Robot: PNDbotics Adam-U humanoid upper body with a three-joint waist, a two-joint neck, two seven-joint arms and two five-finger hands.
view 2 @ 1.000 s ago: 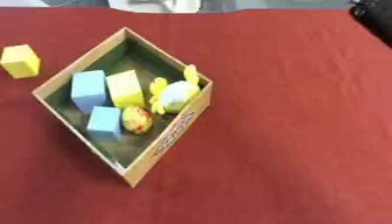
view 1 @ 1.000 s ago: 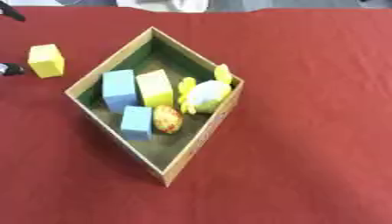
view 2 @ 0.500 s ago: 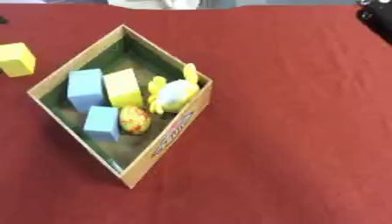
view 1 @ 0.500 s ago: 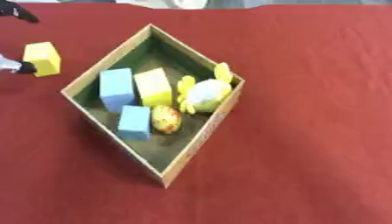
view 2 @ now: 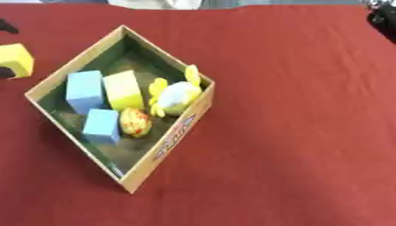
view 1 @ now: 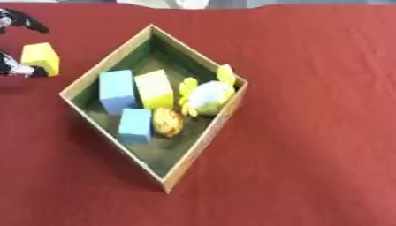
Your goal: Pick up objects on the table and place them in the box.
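A yellow block (view 1: 40, 57) lies on the red cloth left of the open cardboard box (view 1: 203, 137). My left hand (view 1: 17, 68) reaches in at the left edge. One black finger touches the block's lower left side, and another finger (view 1: 23, 22) hangs apart above it, so the hand is open astride the block. Inside the box lie two blue blocks (view 1: 117, 90) (view 1: 136, 126), a yellow block (view 1: 154, 88), a speckled orange egg shape (view 1: 168, 122) and a yellow-and-white plush toy (view 1: 207, 96). Only a dark part of my right hand (view 2: 383, 17) shows, at the top right corner.
The red tablecloth (view 1: 309, 132) covers the whole table, running bare to the right of and below the box. A pale object (view 1: 189, 3) shows at the far edge.
The left hand's fingers have come a little further into view and closer around the yellow block. The whole picture has shifted slightly; block and box have stayed put.
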